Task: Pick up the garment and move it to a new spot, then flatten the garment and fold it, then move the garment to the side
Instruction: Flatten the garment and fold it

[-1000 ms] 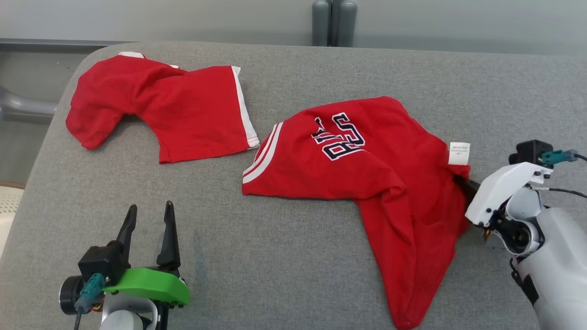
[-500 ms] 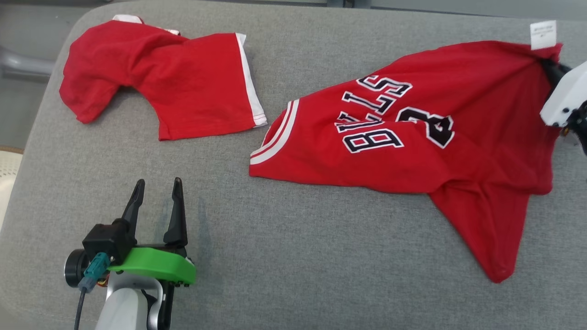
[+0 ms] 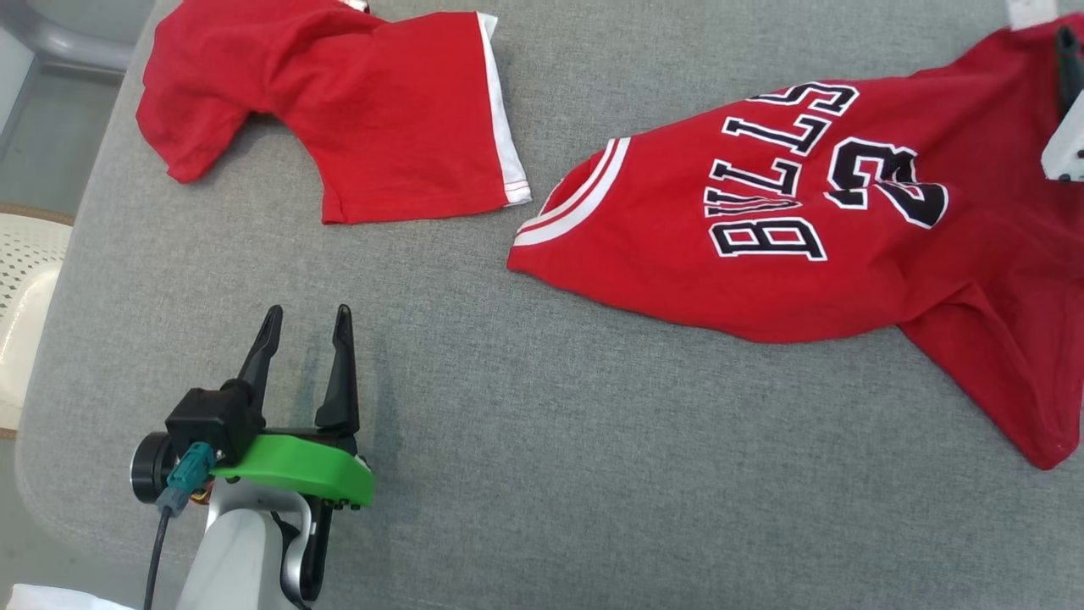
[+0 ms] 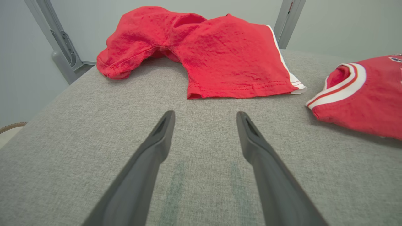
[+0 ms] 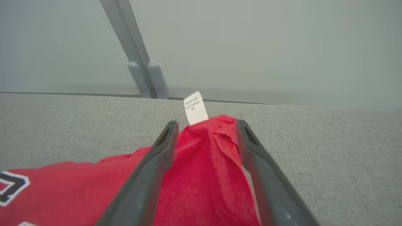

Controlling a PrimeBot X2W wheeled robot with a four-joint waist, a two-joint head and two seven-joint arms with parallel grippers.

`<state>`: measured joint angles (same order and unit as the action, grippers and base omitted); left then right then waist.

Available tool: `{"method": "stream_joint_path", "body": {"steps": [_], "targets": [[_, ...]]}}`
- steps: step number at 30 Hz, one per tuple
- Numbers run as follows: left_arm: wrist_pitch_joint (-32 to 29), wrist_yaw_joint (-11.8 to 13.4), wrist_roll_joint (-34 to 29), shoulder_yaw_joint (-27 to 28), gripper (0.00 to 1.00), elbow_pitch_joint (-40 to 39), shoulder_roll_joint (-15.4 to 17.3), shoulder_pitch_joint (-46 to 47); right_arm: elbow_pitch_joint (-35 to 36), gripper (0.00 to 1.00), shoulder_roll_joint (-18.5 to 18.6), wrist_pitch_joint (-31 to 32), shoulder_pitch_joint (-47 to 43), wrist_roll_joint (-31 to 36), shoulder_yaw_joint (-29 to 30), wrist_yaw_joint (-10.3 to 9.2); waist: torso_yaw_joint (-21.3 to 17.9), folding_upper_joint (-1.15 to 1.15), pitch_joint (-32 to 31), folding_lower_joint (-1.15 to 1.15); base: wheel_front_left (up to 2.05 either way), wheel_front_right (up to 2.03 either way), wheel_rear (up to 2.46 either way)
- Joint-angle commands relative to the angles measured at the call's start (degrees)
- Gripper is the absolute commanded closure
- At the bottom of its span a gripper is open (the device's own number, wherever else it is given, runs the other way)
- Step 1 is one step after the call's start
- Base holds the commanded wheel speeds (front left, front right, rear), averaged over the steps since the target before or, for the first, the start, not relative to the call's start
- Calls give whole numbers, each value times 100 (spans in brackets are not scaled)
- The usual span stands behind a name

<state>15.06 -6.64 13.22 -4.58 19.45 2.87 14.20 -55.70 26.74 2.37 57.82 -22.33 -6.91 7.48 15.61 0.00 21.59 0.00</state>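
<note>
Stretched out since a second ago, the red jersey (image 3: 804, 220) lies on the grey pad (image 3: 542, 440); the right gripper (image 5: 206, 123) stands parted astride its labelled corner, apparently releasing; left gripper (image 3: 307, 310) idles, spread.

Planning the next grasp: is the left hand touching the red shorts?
Apart: the left wrist view shows grey cushion between the left hand and red shorts.

Grey cloth-covered tabletop (image 3: 542, 474), near-left corner rounded. Two items lie directly on it, both toward the far side. Far left: red shorts (image 3: 381, 110), white stripe on one edge, rumpled. Right: red jersey (image 3: 762, 254), mostly flat, collar toward the shorts, BULLS and 23 facing up. The two lie near each other, not touching.
</note>
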Motion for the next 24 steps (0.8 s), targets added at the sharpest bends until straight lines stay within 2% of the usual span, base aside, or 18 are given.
{"method": "stream_joint_path", "body": {"steps": [1,7,10,15,19,24], "targets": [[17,-23,-13,5,0,38,5,35,-85,0,-32,-218,-72,69,-45,3,-150,0,-217,0,0,0,0],[17,-19,-75,126,0,125,23,-197,33,0,-428,-1032,-559,-229,-306,3,-551,0,-772,0,0,0,0],[17,-12,-89,199,0,151,47,-330,347,0,-598,-1295,-987,-510,-523,3,-803,0,-1069,0,0,0,0],[17,33,-37,358,0,165,71,-580,1042,0,-640,-1546,-1777,-909,-788,3,-1204,0,-1476,0,0,0,0],[17,70,7,480,0,163,79,-837,1731,0,-689,-1701,-2640,-1079,-642,3,-1527,0,-1789,0,0,0,0],[18,121,56,530,0,71,65,-1025,2405,0,-852,-1755,-3579,-889,-290,3,-1702,0,-1934,0,0,0,0]]}}
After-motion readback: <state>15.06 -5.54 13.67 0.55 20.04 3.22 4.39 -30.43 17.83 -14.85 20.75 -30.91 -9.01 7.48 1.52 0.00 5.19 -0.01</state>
